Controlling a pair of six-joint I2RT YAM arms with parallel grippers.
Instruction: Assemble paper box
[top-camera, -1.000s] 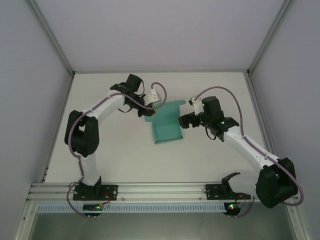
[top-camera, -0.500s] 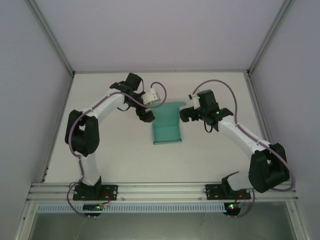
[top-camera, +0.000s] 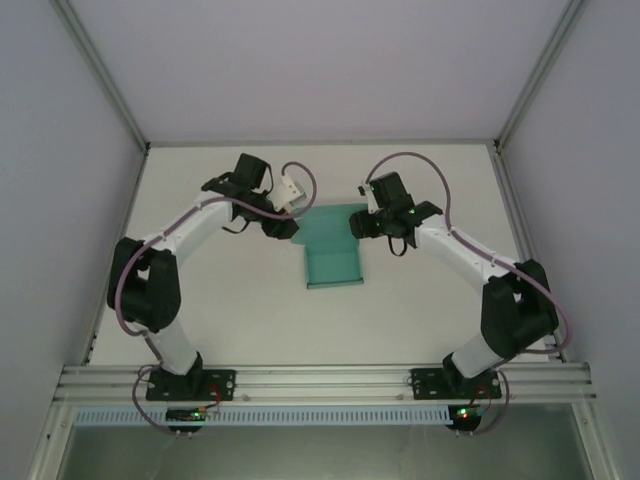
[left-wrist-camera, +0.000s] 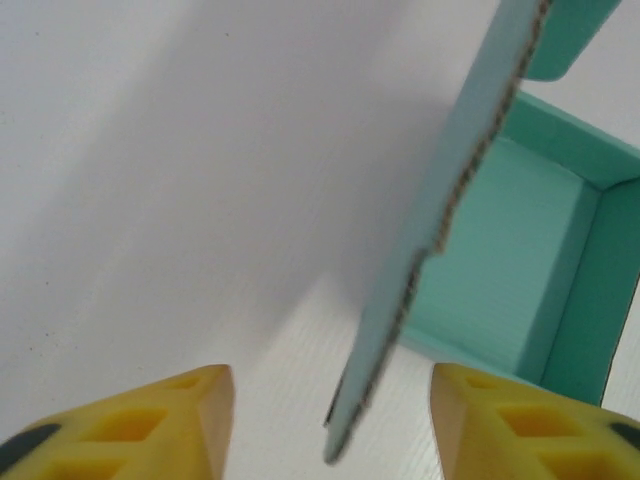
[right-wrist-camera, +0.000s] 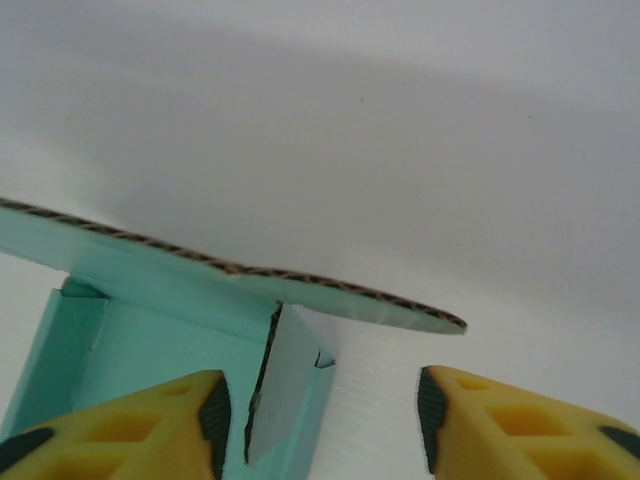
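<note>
Top external view: 1 teal corrugated-card paper box (top-camera: 332, 262), partly folded, sits on 1 white table (top-camera: 230, 310) between 2 grippers. Left gripper (top-camera: 285, 228) and right gripper (top-camera: 360, 224) both stand half open at its far flaps, holding nothing.

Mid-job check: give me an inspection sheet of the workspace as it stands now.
Surface: white table, no marks seen.
Job's things: teal paper box, partly folded, side walls up; far flap lifted off the table.
Clutter: nothing seen.
Grippers: left gripper open, the flap's edge between its fingers, touching neither; right gripper open, the flap's edge ahead of it.
Cables: purple cables loop above each wrist, clear of the box.
Surroundings: pale walls, metal frame rail at the near edge.
</note>
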